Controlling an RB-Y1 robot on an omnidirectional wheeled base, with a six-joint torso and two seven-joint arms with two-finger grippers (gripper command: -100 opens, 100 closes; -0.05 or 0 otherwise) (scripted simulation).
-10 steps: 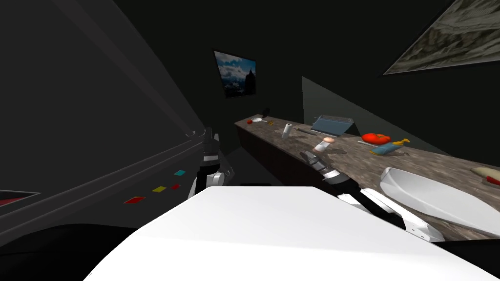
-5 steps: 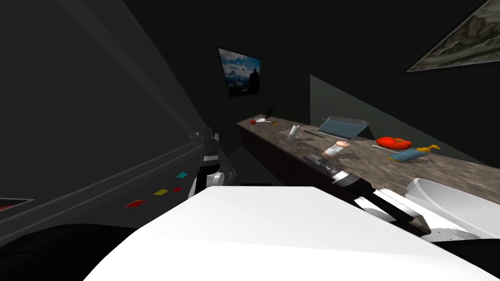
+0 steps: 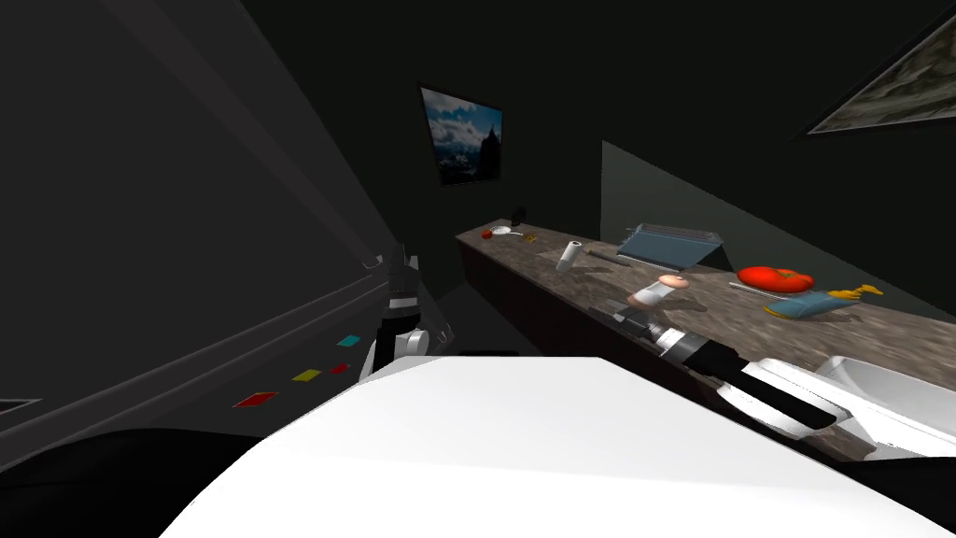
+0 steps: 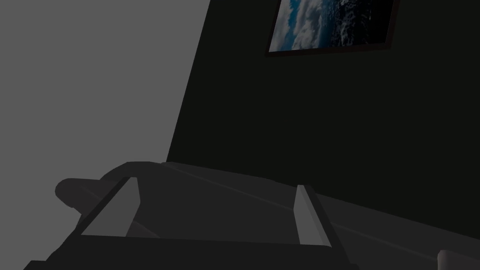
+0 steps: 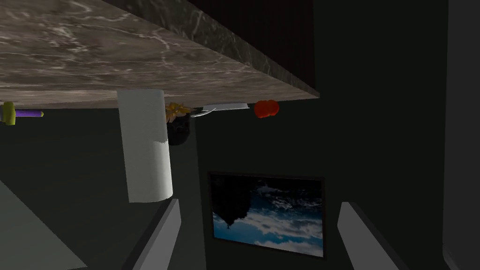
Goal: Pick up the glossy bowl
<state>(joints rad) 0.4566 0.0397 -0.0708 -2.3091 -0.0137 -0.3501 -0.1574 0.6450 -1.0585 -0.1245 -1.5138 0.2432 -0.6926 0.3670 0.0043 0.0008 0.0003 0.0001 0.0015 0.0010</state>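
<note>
A small white dish with a handle sits at the far end of the marbled counter (image 3: 709, 322), beside a small red fruit (image 3: 486, 233). In the right wrist view the same dish (image 5: 225, 107) lies far ahead of the fingers, with the red fruit (image 5: 266, 108) next to it. My right gripper (image 3: 621, 316) hovers over the counter's near edge, pointing along it toward that end, and its fingers stand open and empty (image 5: 258, 234). My left gripper (image 3: 401, 266) is raised off to the left, also open and empty (image 4: 211, 211).
Between my right gripper and the dish stands a white roll (image 3: 568, 255), (image 5: 144, 145). A pink-capped bottle (image 3: 656, 290), a blue-grey rack (image 3: 670, 246), a red object (image 3: 773, 277), a blue bottle (image 3: 812, 304) and a big white bowl (image 3: 887, 392) share the counter. A dark ledge (image 3: 233, 346) runs along the left.
The whole head view has slid to the right, so I have turned left. My right arm still reaches along the counter's edge. Both grippers remain open.
</note>
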